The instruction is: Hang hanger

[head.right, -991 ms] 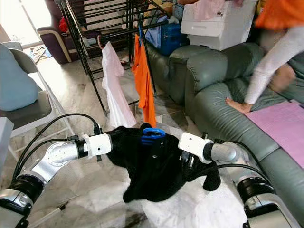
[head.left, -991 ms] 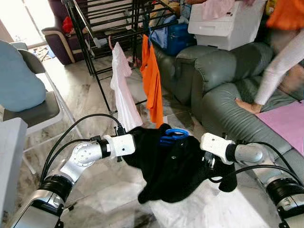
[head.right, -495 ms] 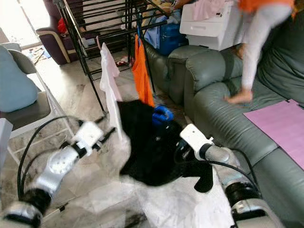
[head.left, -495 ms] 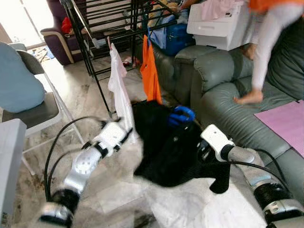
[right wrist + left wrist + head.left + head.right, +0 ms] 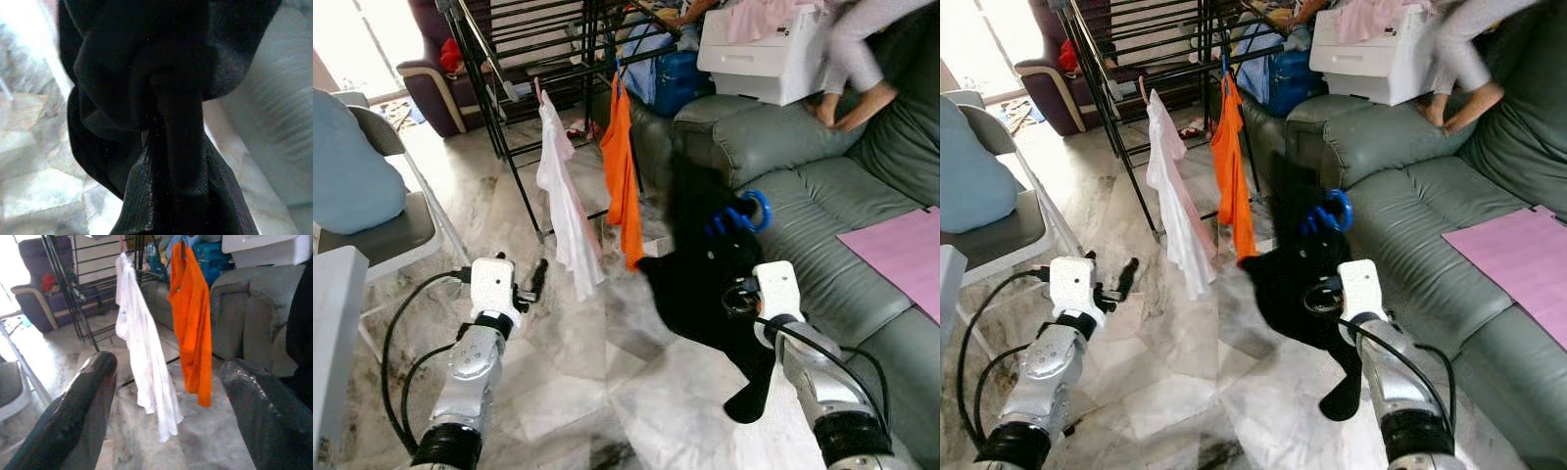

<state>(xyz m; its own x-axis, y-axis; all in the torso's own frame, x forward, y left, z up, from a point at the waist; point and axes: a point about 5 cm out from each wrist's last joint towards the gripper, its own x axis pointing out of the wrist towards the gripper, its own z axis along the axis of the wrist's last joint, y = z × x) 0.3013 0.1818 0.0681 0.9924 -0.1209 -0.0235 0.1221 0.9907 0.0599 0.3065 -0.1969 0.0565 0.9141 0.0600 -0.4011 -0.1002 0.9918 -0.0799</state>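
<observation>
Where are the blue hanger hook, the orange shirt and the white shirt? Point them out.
blue hanger hook [image 5: 751, 211]: left eye view, on the hook's curve.
orange shirt [image 5: 625, 171]: left eye view, mid-body of the cloth.
white shirt [image 5: 1173, 201]: right eye view, middle of the cloth.

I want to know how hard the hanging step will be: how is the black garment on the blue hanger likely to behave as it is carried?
Probably floppy: the black garment sags in folds below the right hand, a sleeve trailing down. Likely light, since one hand carries it. The blue hanger looks stiff, so it may swing.
</observation>
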